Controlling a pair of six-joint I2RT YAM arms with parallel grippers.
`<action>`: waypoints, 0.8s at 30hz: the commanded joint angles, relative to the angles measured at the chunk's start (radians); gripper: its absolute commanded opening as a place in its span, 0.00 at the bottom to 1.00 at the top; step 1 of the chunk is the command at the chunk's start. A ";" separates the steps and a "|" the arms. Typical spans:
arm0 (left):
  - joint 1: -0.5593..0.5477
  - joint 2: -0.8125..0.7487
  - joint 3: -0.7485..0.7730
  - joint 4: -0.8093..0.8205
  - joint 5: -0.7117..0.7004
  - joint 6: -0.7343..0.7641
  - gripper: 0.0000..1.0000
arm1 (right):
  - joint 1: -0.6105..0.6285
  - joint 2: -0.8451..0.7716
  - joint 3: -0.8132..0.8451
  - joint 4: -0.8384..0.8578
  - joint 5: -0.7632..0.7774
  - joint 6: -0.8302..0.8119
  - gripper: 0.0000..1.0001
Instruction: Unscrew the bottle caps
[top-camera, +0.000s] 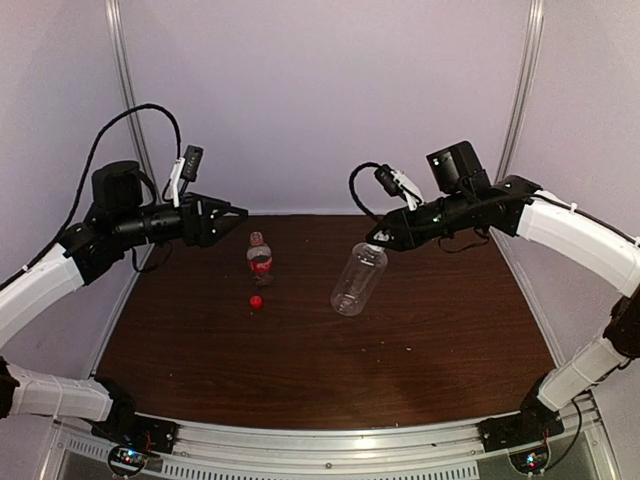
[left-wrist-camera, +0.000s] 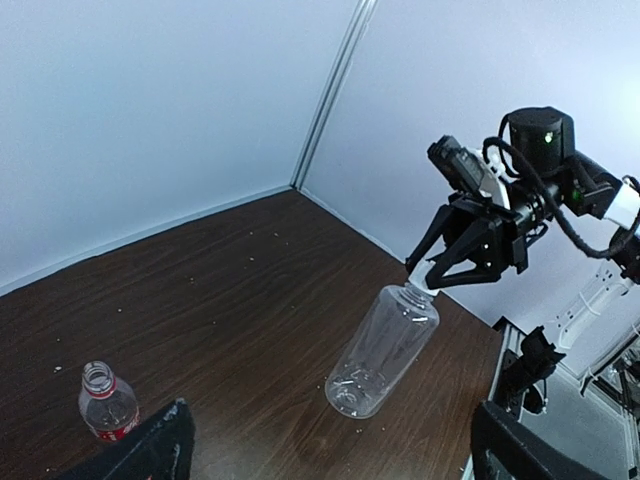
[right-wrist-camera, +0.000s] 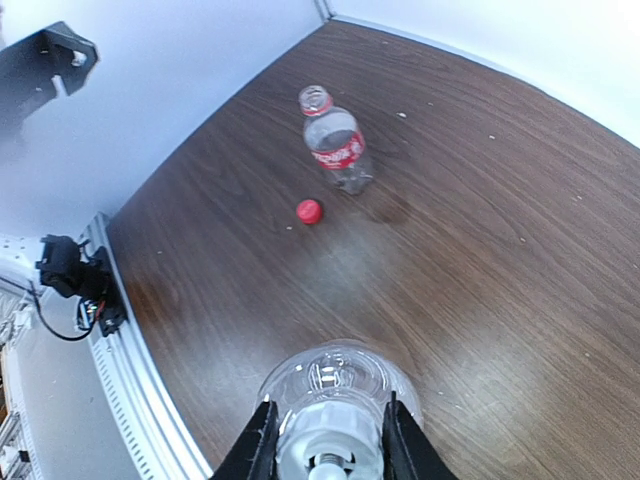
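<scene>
Though uncapped, slim red-labelled bottle (top-camera: 259, 258) upright, red cap (top-camera: 256, 301) nearby

Your stock, placed from the slim bottle (top-camera: 259, 258):
1. The slim bottle, red label, is standing upright on the table (top-camera: 440, 350).
2. The red cap (top-camera: 256, 301) is lying just in front of it.
3. The wide bottle (top-camera: 359, 279) is tilting off to its right, with your right gripper (top-camera: 378, 239) pinching the white cap (top-camera: 380, 236).
4. Your left gripper (top-camera: 236, 212) is hovering above-left, jaws spread, holding nothing.

Clear glossy plastic for the wide bottle (top-camera: 358, 280) and slim bottle (top-camera: 259, 258), smooth red cap (top-camera: 256, 301), dark wood-grain tabletop (top-camera: 430, 340).
</scene>
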 joint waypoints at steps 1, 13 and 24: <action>-0.013 -0.008 -0.019 0.051 0.130 0.057 0.98 | 0.021 0.040 0.088 0.025 -0.172 -0.013 0.00; -0.157 0.095 -0.006 -0.005 0.194 0.237 0.98 | 0.045 0.189 0.260 0.051 -0.384 0.019 0.00; -0.242 0.249 0.021 0.030 0.144 0.256 0.97 | 0.069 0.227 0.317 0.130 -0.461 0.073 0.00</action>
